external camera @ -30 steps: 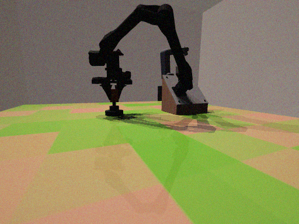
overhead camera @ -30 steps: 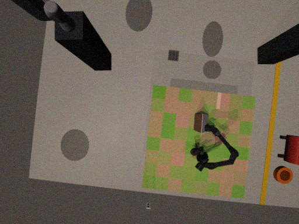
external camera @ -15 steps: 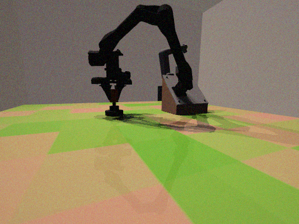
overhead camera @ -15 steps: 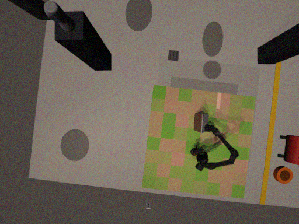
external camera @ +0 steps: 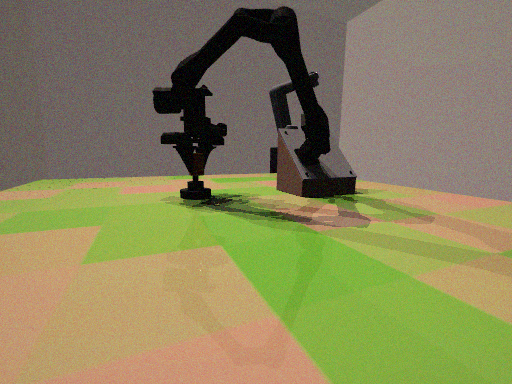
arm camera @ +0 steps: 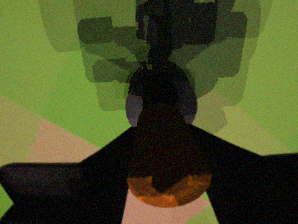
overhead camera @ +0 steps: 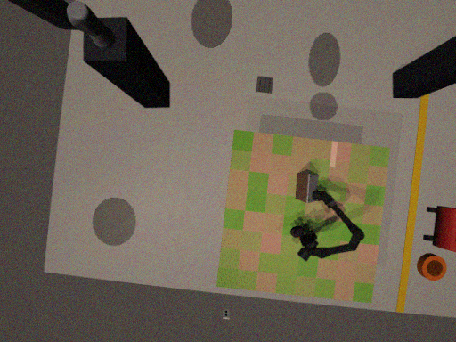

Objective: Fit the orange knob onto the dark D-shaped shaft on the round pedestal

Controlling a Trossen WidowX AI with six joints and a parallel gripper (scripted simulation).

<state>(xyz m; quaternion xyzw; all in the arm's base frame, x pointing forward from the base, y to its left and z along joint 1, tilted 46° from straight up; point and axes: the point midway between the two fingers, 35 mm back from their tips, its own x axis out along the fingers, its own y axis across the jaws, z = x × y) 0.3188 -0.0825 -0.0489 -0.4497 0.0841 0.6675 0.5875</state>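
The orange knob [external camera: 199,164] [arm camera: 167,194] is dark in the shade, held upright between the fingers. My gripper [external camera: 195,169] is shut on it, pointing straight down over the pedestal. The round dark pedestal [external camera: 195,193] [arm camera: 134,107] stands on the checkered mat, with a smaller step on top. A short piece of the dark shaft [external camera: 195,178] shows between the knob and this step, so the knob is above the pedestal, not down on it. Whether the shaft's tip is inside the hole is hidden, as are both flat sides. In the wrist view the knob and fingers cover the pedestal's middle.
The arm's base stands by a wedge-shaped brown and grey box [overhead camera: 306,186] [external camera: 290,167] on the checkered mat [overhead camera: 242,218] [external camera: 150,310]. Far to the right in the top view are a yellow strip [overhead camera: 411,214], a red object [overhead camera: 446,228] and an orange round pot [overhead camera: 423,268].
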